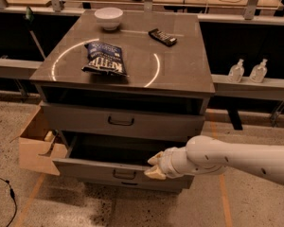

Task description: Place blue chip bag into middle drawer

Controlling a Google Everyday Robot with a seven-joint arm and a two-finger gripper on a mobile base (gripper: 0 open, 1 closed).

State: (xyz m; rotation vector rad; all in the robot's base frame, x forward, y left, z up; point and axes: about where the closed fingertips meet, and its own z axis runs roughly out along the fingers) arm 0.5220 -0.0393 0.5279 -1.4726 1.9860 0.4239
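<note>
The gripper (153,166), cream-tipped on a smooth white arm, sits at the front lip of the open grey middle drawer (85,167); its fingers are apart. The crinkled blue chip bag (104,59) lies flat on the glossy cabinet top (180,70), inside a ring of reflected light. A white bowl (108,18) and a black bar packet (162,37) sit farther back. A cardboard box (35,145) stands at the left on the speckled floor (61,207).

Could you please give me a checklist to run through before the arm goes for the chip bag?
1. Middle drawer pulled open: ok.
2. Blue chip bag lying free on the cabinet top: ok.
3. Bowl and black packet apart from the bag: ok.
4. Pincer away from the drawer: not ok, it sits at the drawer's front edge.
5. Pincer holding nothing: ok.
6. Room inside the drawer: cannot tell, the inside is dark.
</note>
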